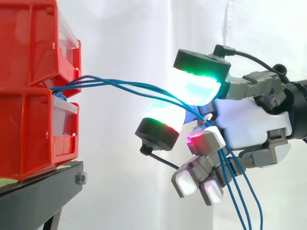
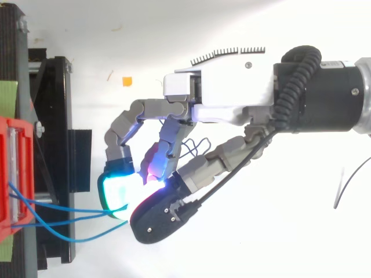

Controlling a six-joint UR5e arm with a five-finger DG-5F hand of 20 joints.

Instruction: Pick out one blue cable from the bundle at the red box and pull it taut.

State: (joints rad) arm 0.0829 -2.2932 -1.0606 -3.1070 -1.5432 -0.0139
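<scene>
Three thin blue cables [image 1: 124, 86] come out between the two stacked red bins [image 1: 33, 91] at the left and run right in gentle curves to my hand [image 1: 249, 122]. In the side view they pass between two glowing fingertips [image 1: 196, 88], then hang down below the hand [image 1: 242, 201]. From above, the blue cables [image 2: 64, 209] leave the red bin [image 2: 14, 174] and meet in the narrow gap between a cyan pad [image 2: 116, 191] and a dark fingertip [image 2: 156, 217]. My hand [image 2: 220, 95] has its fingers curled, pinching the cables.
The bins rest on a black stand [image 1: 43, 184] at the left, seen from above as a dark frame [image 2: 58, 145]. A small orange scrap [image 2: 126, 81] and a thin dark wire [image 2: 351, 182] lie on the white surface. A white curtain hangs behind.
</scene>
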